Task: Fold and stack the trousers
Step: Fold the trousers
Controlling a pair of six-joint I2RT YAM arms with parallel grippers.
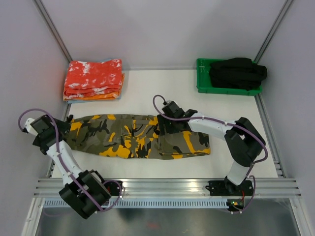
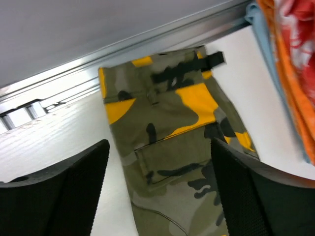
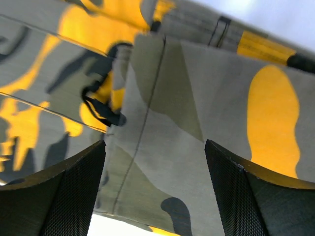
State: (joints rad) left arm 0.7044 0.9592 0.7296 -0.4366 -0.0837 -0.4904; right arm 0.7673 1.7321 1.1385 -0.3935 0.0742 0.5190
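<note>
The camouflage trousers [image 1: 133,136] lie stretched left to right across the middle of the table, with their right part folded over on itself. My left gripper [image 1: 63,124] hovers open at their left end. In the left wrist view its open jaws [image 2: 160,196] straddle a pocket flap, and a black strap [image 2: 187,73] shows farther on. My right gripper [image 1: 165,129] stands open over the edge of the folded part. In the right wrist view the right gripper [image 3: 155,191] has olive cloth [image 3: 167,147] below it, and nothing is gripped.
Folded red-orange speckled cloths [image 1: 93,78] are stacked at the back left and also show in the left wrist view [image 2: 295,59]. A green tray [image 1: 202,83] at the back right holds a black garment [image 1: 237,73]. An aluminium rail [image 1: 167,187] runs along the near edge.
</note>
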